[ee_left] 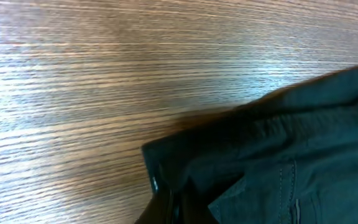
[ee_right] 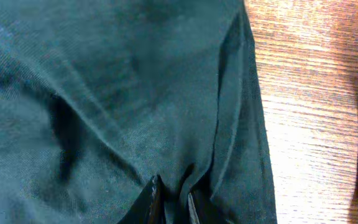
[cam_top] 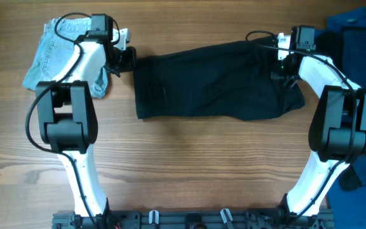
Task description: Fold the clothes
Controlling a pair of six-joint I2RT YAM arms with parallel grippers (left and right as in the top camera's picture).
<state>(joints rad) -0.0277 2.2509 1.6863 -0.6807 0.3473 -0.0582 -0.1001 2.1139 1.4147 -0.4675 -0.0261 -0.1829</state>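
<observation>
Left hand (cam_top: pixel 127 62) is pinching the left corner of the black garment (cam_top: pixel 215 79), right hand (cam_top: pixel 286 69) is pinching a fold near its right end, and it's lying stretched across the worktop (cam_top: pixel 189 159), denim shorts (cam_top: pixel 54 49) sitting just beside.

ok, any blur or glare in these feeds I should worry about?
Overhead: sharp and evenly lit, but the black garment reads as a near-flat dark mass with few folds visible. Left wrist: mostly sharp, with the table grain clear and a pale sheen down the left side. Right wrist: the fabric texture is fairly crisp, while the bare wood at upper right is bright, close to washed out.
</observation>
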